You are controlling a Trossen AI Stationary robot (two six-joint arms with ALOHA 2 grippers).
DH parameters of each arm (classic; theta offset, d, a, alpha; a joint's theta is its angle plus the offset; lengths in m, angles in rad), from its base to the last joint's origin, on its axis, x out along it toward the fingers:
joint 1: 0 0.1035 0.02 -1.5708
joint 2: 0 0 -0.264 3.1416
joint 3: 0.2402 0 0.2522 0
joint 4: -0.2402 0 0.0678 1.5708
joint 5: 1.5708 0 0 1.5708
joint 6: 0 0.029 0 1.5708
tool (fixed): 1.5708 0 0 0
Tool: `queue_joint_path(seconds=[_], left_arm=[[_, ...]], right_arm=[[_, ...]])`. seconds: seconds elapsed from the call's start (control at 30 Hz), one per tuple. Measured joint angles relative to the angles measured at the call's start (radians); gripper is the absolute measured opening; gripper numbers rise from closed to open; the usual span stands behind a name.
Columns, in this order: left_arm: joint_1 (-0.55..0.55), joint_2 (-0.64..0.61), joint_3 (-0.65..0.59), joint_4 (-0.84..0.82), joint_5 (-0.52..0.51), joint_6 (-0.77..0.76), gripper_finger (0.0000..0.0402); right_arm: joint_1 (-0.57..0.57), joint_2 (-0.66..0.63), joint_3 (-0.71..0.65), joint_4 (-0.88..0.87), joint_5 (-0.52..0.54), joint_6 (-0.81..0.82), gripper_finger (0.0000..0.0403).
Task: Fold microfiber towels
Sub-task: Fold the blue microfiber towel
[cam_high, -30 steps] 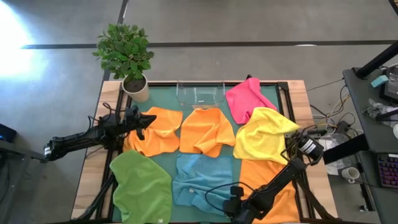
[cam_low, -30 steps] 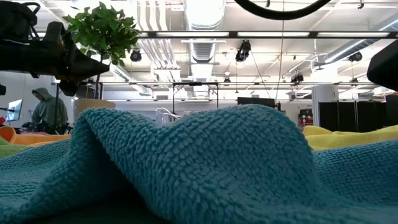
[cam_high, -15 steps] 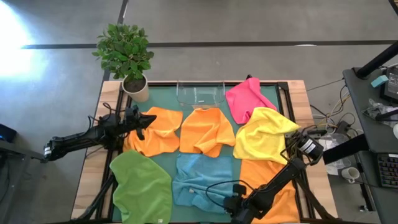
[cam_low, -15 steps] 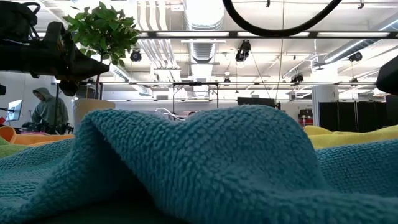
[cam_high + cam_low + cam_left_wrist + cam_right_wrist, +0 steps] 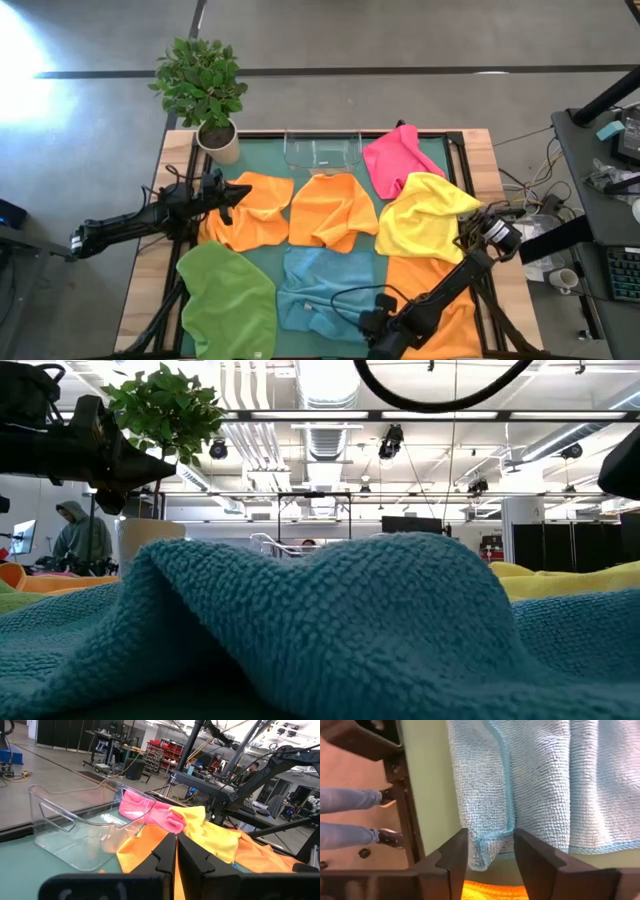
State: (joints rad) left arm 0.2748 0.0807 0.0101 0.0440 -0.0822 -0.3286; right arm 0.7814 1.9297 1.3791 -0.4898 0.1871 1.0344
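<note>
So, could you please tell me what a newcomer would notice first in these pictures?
Probably the bright spread of microfiber towels covering the green table: the yellow towel on the right, the green towel at the near left. Next, the right pincer, open around the light blue towel at its near edge. The left pincer sits shut by the orange towel.

Orange towels (image 5: 322, 210), yellow towel (image 5: 425, 222), pink towel (image 5: 393, 158), green towel (image 5: 228, 298).

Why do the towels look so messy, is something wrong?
Nothing is broken or spilled. The towels are just crumpled and unfolded: the yellow towel overlaps an orange one, and the light blue towel is bunched up. The right gripper hovers open at its edge; the left gripper waits shut.
</note>
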Motion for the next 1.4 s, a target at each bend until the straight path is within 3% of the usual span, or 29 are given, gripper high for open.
queue_joint_path(seconds=[0.17, 0.33, 0.63, 0.93, 1.17, 1.4], left_arm=[[0.000, 0.000, 0.000, 0.000, 0.000, 0.000, 0.0001], [0.000, 0.002, 0.000, 0.000, 0.000, 0.000, 0.0001], [0.000, 0.004, 0.000, 0.000, 0.000, 0.000, 0.0001], [0.000, 0.004, 0.000, 0.000, 0.000, 0.000, 0.0001], [0.000, 0.004, 0.000, 0.000, 0.000, 0.000, 0.0001], [0.000, 0.004, 0.000, 0.000, 0.000, 0.000, 0.0001]], right_arm=[[-0.006, 0.000, -0.001, -0.025, -0.002, 0.012, 0.0183], [-0.008, 0.000, -0.001, -0.053, -0.002, 0.011, 0.0182], [-0.013, -0.001, -0.002, -0.076, -0.003, 0.011, 0.0107], [-0.016, -0.001, -0.002, -0.075, -0.031, 0.013, 0.0072], [-0.016, -0.002, -0.003, -0.075, -0.057, 0.022, 0.0015], [-0.016, -0.007, 0.016, -0.076, -0.060, 0.019, 0.0009]])
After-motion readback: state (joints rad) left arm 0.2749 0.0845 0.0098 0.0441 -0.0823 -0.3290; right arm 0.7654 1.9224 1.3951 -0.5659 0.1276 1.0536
